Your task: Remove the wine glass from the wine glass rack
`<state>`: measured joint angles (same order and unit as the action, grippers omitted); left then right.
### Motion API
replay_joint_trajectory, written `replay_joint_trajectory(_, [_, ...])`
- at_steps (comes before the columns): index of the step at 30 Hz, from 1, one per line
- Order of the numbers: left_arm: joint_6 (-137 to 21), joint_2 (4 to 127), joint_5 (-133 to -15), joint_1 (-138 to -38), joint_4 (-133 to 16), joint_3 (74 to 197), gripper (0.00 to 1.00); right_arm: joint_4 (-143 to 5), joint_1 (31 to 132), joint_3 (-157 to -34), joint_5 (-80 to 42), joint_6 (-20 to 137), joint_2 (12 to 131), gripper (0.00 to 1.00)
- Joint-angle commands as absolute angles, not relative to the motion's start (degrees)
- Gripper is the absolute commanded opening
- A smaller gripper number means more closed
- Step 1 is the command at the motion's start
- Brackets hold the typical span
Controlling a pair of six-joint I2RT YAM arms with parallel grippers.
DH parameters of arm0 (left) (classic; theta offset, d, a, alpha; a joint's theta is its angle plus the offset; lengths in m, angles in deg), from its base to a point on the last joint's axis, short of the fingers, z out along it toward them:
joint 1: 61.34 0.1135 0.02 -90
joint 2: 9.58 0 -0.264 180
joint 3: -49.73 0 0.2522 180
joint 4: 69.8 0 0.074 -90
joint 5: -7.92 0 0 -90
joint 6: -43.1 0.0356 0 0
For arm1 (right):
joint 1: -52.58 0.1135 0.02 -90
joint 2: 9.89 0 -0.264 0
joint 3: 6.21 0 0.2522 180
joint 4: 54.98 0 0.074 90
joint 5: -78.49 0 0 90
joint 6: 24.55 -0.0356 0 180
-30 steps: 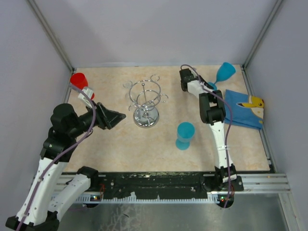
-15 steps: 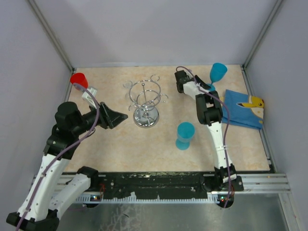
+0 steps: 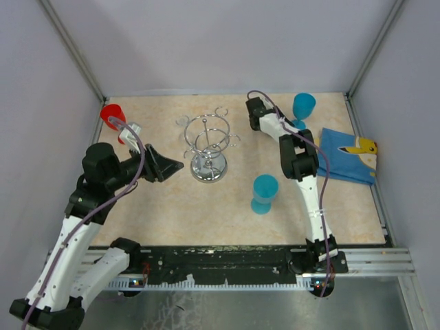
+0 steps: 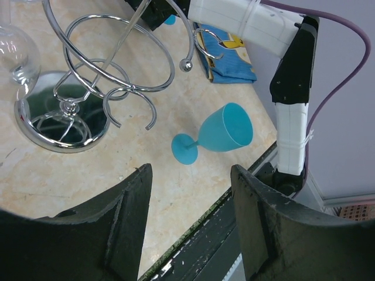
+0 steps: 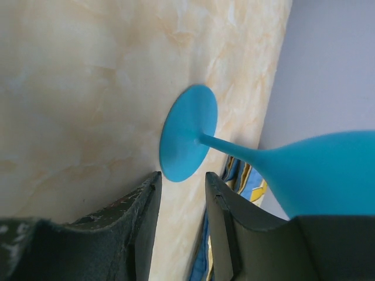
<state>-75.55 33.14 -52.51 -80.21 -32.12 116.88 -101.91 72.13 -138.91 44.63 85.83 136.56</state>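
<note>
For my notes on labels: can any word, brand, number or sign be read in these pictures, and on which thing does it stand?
No text can be read anywhere.
The blue cloth bears only a yellow and black picture, no letters.
The wine glass rack shows no label.

rack (image 3: 208,168) and blue glass (image 3: 265,187) mid-table

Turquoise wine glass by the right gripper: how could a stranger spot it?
On the beige table, find the blue cloth with a yellow bird. Just off its far-left corner stands the turquoise plastic wine glass, upright. Its twin stands alone mid-table.
</note>
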Motion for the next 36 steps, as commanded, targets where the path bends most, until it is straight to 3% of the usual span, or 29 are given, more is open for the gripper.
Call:
replay_joint_trajectory(1, [-74.53, 33.54, -53.67, -80.32, -34.34, 117.34, 0.62, -104.41, 73.55, -138.99, 33.03, 80.83, 133.94, 0.40])
replay_joint_trajectory(14, [-73.04, 36.47, -63.29, -80.23, -34.21, 120.54, 0.63, -96.84, 75.96, -127.41, 20.53, 77.47, 121.42, 0.39])
replay_joint_trajectory(15, [-73.12, 36.88, -63.76, -80.23, -34.42, 120.68, 0.63, -95.26, 76.18, -125.94, 20.66, 77.52, 120.29, 0.36])
replay_joint_trajectory(20, [-73.68, 39.31, -66.87, -80.16, -36.41, 121.03, 0.63, -93.01, 76.35, -123.86, 16.53, 75.70, 115.26, 0.00])
replay_joint_trajectory(28, [-72.15, 44.83, -75.23, -80.08, -39.49, 123.46, 0.66, -88.48, 76.48, -121.22, 13.18, 74.54, 104.82, 0.00])
replay_joint_trajectory(32, [-70.21, 47.50, -80.82, -79.66, -39.96, 126.27, 0.68, -88.34, 76.80, -119.95, 10.98, 74.33, 99.35, 0.08])
replay_joint_trajectory(36, [-69.37, 51.00, -83.06, -78.78, -40.80, 128.48, 0.68, -88.39, 77.38, -118.61, 10.44, 73.53, 94.27, 0.10])
